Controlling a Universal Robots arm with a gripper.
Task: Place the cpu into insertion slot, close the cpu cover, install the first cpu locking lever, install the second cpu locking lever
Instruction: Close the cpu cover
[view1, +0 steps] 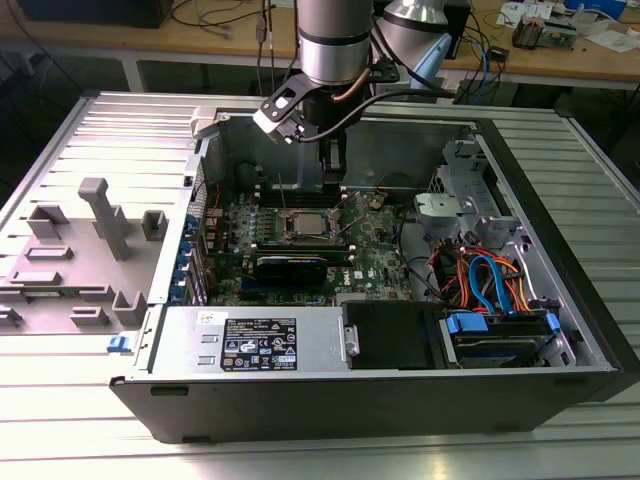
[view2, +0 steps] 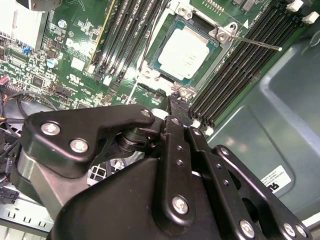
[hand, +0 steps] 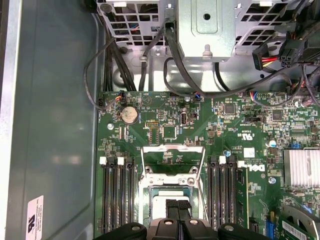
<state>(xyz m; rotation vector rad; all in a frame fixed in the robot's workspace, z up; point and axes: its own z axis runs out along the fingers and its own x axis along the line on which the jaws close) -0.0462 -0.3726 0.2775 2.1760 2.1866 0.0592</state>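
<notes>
The cpu (view2: 187, 50), silver-topped, lies flat in the insertion slot (view2: 156, 31), whose grey rim frames it in the second wrist view. In the exterior view the slot (view1: 305, 226) sits mid-motherboard. The cpu cover (hand: 173, 148) is swung open past the slot, and green board shows through its cut-out. A thin locking lever (view2: 256, 43) sticks out free from one slot corner. My gripper (view2: 172, 100) hangs just above the slot's edge on the cover's hinge side, shut, with nothing visible between the fingers. In the first wrist view the gripper (hand: 177, 204) partly hides the cpu.
Black memory slots (view2: 235, 75) flank the slot on both sides. A black graphics card (view1: 290, 265) lies in front of it. The case holds a power supply (view1: 255, 343), a drive bay (view1: 495, 330) with orange and blue cables, and tall walls. A grey fixture (view1: 95, 250) sits at the exterior view's left.
</notes>
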